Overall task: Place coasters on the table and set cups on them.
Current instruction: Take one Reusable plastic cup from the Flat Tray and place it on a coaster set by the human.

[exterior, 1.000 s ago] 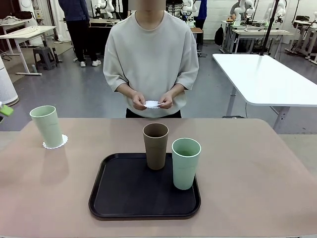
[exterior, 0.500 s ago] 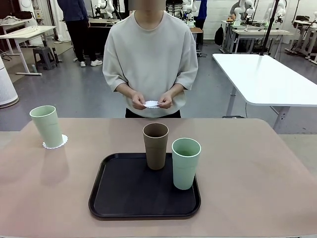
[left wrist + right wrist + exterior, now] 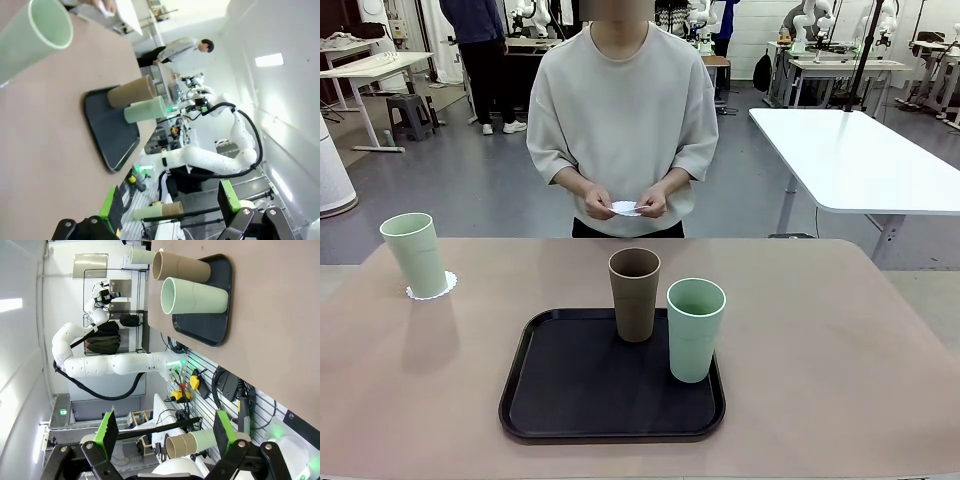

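You've got pale green cup (image 3: 415, 255) upright, mouth up, on lacy white coaster (image 3: 451, 284). Left gripper (image 3: 170, 202), right gripper (image 3: 165, 430): jaws apart, empty.

Finding one: the green cup (image 3: 414, 254) is covering most of the coaster (image 3: 440, 288) beneath it. Finding two: the person's fingers (image 3: 655, 204) are hiding part of the white paper (image 3: 626, 209), and its sheet count is proving too small to tell. Finding three: the left wrist view's edge is cutting off that cup's base.

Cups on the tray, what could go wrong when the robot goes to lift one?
The brown cup and green cup stand close together on the tray, so grasping one may tip the other. The next coaster is in the person's hands, so a lifted cup would have no spot yet.
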